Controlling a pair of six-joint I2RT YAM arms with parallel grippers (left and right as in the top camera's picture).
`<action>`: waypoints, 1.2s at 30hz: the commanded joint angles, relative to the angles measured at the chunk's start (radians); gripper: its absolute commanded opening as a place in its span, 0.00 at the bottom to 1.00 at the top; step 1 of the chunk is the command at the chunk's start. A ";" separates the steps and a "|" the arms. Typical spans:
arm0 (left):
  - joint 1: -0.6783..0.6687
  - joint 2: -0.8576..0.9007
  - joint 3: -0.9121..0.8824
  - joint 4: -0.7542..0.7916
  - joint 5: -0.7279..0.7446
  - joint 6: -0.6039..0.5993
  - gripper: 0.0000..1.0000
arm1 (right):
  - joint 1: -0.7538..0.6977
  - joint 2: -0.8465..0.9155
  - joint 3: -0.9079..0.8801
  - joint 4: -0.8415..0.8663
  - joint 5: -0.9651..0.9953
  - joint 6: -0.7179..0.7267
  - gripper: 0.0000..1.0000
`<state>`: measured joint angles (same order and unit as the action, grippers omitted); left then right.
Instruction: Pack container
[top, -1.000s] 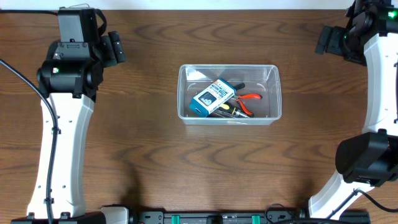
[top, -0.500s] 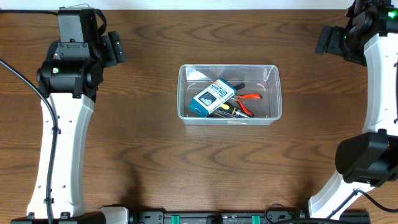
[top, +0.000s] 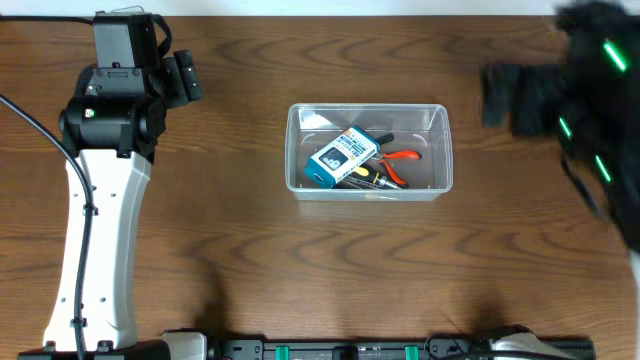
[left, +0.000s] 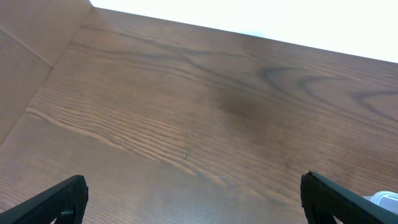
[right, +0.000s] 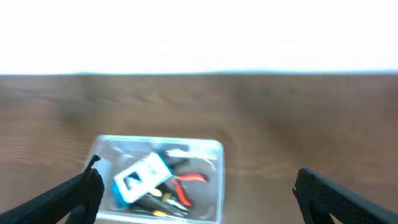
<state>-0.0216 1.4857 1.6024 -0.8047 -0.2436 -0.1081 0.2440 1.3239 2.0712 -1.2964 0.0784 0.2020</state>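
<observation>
**Wood table, bin at centre, both grippers wide and empty**

Dark wood-grain table (top: 250, 260). A white band runs along its far edge in all three views.

Bin (top: 420, 125): clear, with rounded corners. It sits flat at table centre, long side running left to right, well apart from both arms.

Contents, all inside the rim:
- Box (top: 341, 156): blue and white, lying at an angle in the left half.
- Pliers (top: 403, 160): red handles, just right of the box. Cannot tell whether they touch it.
- Tool (top: 362, 176): yellow and black, partly under the box, toward the near wall.
- The far right part of the bin floor is bare.

Left arm (top: 95, 200): white, lying along the left side of the table, wrist at the far left corner.

Left gripper (left: 193, 186): fingers (left: 56, 199) are spread wide, at the two lower corners of the wrist view. Bare wood shows between them and they hold nothing. A clear plastic sliver (left: 384, 199) shows at the lower right edge of that view, beside the finger there; too little is visible to say more.

Right arm (top: 590, 120): heavily blurred in the overhead view, a dark smear with green lights at the far right. Its outline is not readable.

Right gripper (right: 198, 180): fingers (right: 74, 199) are wide apart, with nothing gripped. The right wrist view is soft. The bin sits low in frame between the two fingers and well beyond them, with the box, red handles and a yellow patch visible inside
</observation>
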 joint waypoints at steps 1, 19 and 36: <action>0.003 0.010 0.012 -0.002 -0.012 -0.010 0.98 | 0.039 -0.092 -0.002 0.003 0.023 0.002 0.99; 0.003 0.010 0.012 -0.002 -0.012 -0.010 0.98 | -0.082 -0.838 -1.163 0.816 0.018 -0.104 0.99; 0.003 0.010 0.012 -0.002 -0.012 -0.010 0.98 | -0.132 -1.257 -1.918 1.231 -0.031 0.043 0.99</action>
<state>-0.0216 1.4857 1.6024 -0.8051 -0.2436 -0.1081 0.1215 0.0883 0.1818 -0.0757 0.0666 0.2226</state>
